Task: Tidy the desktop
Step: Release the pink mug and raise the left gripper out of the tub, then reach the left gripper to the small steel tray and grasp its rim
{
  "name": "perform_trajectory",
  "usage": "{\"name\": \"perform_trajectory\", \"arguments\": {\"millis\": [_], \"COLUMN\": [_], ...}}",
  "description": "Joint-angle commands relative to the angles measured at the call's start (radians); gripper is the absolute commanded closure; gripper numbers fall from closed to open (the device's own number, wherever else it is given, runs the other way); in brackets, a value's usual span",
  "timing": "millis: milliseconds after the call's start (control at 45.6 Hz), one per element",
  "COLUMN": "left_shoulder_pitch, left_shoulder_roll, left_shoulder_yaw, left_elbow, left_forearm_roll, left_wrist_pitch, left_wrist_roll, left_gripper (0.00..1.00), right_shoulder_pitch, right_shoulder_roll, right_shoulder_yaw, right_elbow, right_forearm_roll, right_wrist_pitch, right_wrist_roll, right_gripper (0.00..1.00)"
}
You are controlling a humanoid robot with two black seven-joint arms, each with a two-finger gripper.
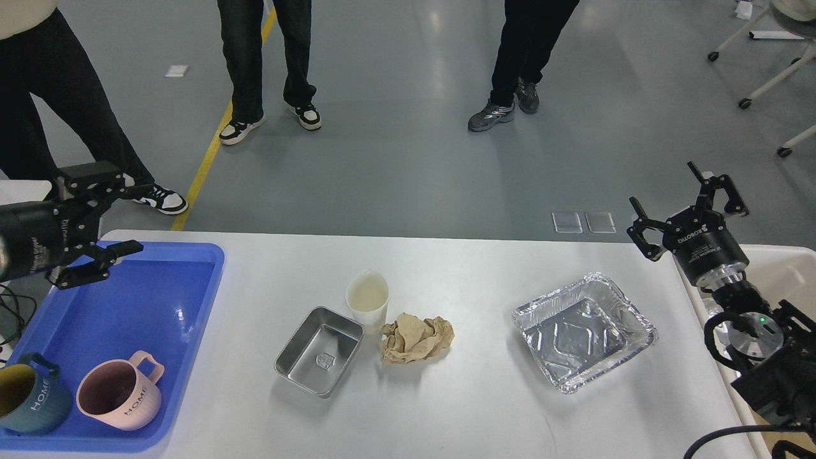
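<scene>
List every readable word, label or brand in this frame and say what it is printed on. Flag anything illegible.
"HOME" on the side of the pink mug in the blue tray.
"HOME" on the dark teal mug beside it.
"ROBOTIQ" on the body of the right gripper.
White lettering on the left gripper: too blurred to read.
Embossed emblem in the steel tray: too small to read.

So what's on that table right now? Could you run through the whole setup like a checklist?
Surface: desktop, white.
Job's things: paper cup, steel tray, crumpled brown paper, foil tray.
Clutter: blue tray holding pink mug and teal mug.
Grippers: left gripper open, empty; right gripper open, empty.
Cables: black ones at the right arm.
Surroundings: people standing beyond the desktop; cream bin at right.
</scene>
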Motion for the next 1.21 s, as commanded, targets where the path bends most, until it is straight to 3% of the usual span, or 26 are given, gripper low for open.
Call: {"name": "perform_trajectory", "arguments": {"millis": [0,175,351,526,1183], "left_shoulder_pitch": [0.073,0.087,0.09,0.094,0.105], "left_shoulder_roll": [0.236,0.465,0.495,0.491,0.458], "left_shoulder_yaw": [-0.012,-0.015,-0.002,0.03,0.116], "left_elbow": [-0.107,-0.12,-0.049,-0.054,-0.04], "left_forearm_roll": [-0.129,-0.19,-0.174,-0.172,-0.145], "left_wrist_pitch": [-0.013,-0.165,-0.312,-0.34,-0.34], "left_wrist_roll": [-0.002,-0.039,-0.102,-0.196,-0.228], "left_gripper": [0.04,0.04,0.04,0.04,0.04], "right_shoulder_pitch": [0.0,0.0,-0.002,-0.014,-0.022], "right_shoulder_roll": [0.002,-0.001,-0.004,-0.016,-0.018], "right_shoulder_yaw": [0.0,0.0,0.002,0.002,0.002], "right_elbow": [0.0,0.0,0.0,0.006,0.026], "right_forearm_roll": [0.0,0.0,0.0,0.0,0.0], "right_wrist_pitch": [0.001,0.001,0.001,0.001,0.0], "right_wrist_roll": [-0.001,0.0,0.0,0.0,0.0], "right_gripper": [0.0,0.0,0.0,0.0,0.0]}}
